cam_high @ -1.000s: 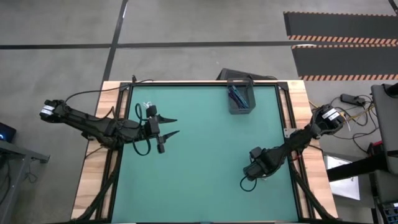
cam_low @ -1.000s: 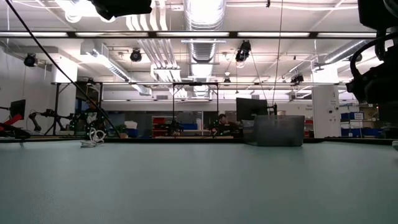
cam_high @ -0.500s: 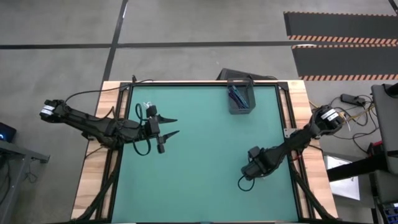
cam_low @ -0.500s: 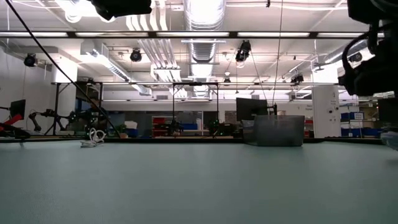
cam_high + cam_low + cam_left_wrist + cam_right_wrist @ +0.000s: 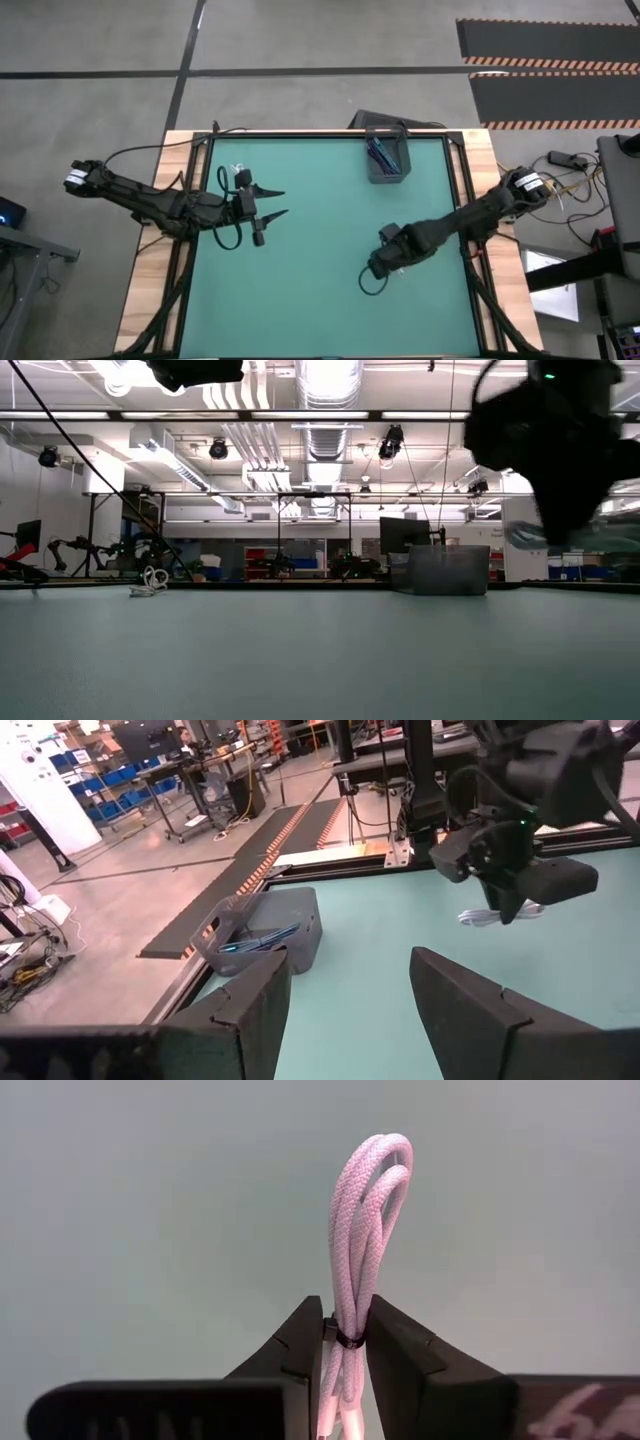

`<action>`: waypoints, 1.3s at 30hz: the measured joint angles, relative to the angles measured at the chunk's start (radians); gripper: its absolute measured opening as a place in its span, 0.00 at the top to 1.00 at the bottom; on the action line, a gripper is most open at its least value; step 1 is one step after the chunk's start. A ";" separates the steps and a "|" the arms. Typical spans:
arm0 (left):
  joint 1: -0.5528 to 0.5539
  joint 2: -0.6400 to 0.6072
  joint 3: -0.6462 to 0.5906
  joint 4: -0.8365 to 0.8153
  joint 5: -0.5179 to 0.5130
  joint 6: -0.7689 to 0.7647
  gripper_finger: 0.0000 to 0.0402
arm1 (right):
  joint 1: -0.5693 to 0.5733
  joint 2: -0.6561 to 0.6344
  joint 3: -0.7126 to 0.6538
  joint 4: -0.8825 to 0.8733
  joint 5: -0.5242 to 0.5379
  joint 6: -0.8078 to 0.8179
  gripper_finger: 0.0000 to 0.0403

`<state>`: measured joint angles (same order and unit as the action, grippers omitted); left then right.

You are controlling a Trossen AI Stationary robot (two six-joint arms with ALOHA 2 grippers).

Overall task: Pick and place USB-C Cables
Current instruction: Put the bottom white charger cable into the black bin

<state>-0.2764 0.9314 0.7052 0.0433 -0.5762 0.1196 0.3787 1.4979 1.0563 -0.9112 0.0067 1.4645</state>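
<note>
right claw holding a light grey cable above the table

the right gripper (image 5: 345,1342) is clamped on a bundled light grey cable (image 5: 365,1230), its two fingers (image 5: 300,1345) pressed against the bundle at a dark tie, with the looped end standing out past the tips. in the high view this gripper (image 5: 383,262) sits over the right-centre of the green table (image 5: 320,300), well in from the right edge. the left wrist view shows the same cable (image 5: 490,916) hanging under the right arm's head, clear of the surface.

the left gripper (image 5: 275,203) is about half open, holding nothing, near the left edge in the far half of the table (its two fingers (image 5: 455,995) show well apart in its own wrist view).

a white cable (image 5: 239,172) lies on the table near the far left corner, just beside the left arm's wrist; the low view shows it (image 5: 152,580) resting on the surface.

a grey bin (image 5: 387,158) stands at the far edge, right of centre, well apart from both grippers. it holds a teal-blue cable (image 5: 381,154); the left wrist view shows dark and blue strands inside the bin (image 5: 262,932), but whether a separate black cable is among them cannot be told.
</note>
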 joint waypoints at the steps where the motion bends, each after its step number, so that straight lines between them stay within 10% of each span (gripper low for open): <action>1: 0.000 0.000 0.000 0.000 0.000 0.000 0.53 | -0.017 0.000 0.015 0.001 0.004 -0.027 0.88; 39: 0.000 -0.001 0.000 -0.001 0.000 0.002 0.53 | -0.705 -0.002 0.289 -0.001 0.154 -0.909 0.88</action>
<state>-0.2762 0.9306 0.7052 0.0427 -0.5762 0.1213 -0.3260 1.4960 1.3457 -0.9123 0.1609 0.5558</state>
